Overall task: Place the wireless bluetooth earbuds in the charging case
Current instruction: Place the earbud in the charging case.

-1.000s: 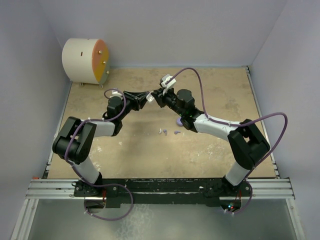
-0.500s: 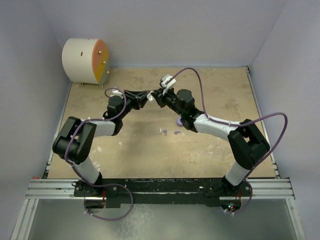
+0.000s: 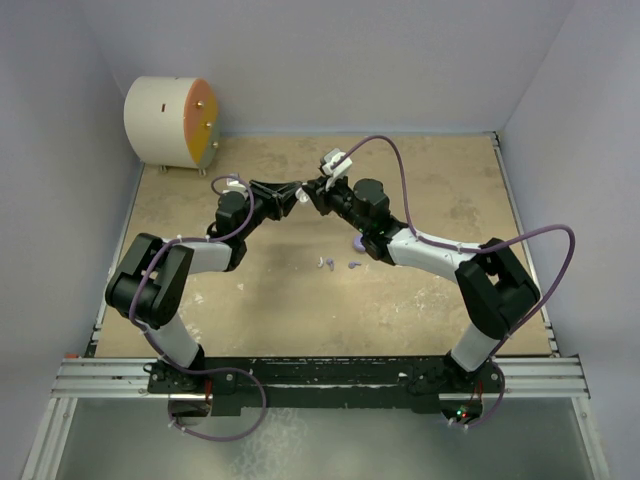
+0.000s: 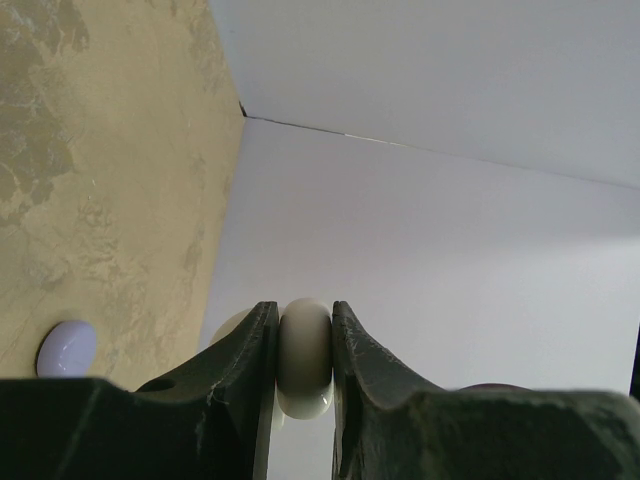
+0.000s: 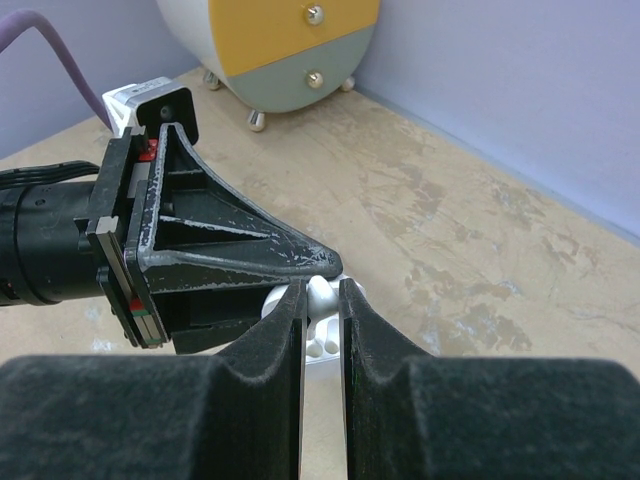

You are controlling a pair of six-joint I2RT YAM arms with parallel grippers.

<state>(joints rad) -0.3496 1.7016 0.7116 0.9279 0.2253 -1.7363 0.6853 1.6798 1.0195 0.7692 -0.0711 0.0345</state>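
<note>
Above the counter [image 3: 440, 190], the left pincer [image 4: 303, 318] is shut on the open white charging case and the right pincer [image 5: 322, 288] pinches a tiny white earbud [image 5: 321, 298]; both look light, hard and slippery, so hold them gently by their sides, while the separate lilac case [image 3: 358, 243] lies below.

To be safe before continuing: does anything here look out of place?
A lilac disc lies on the table near loose earbuds, separate from the open white case in the left claw. The right claw pinches a small white piece.
</note>
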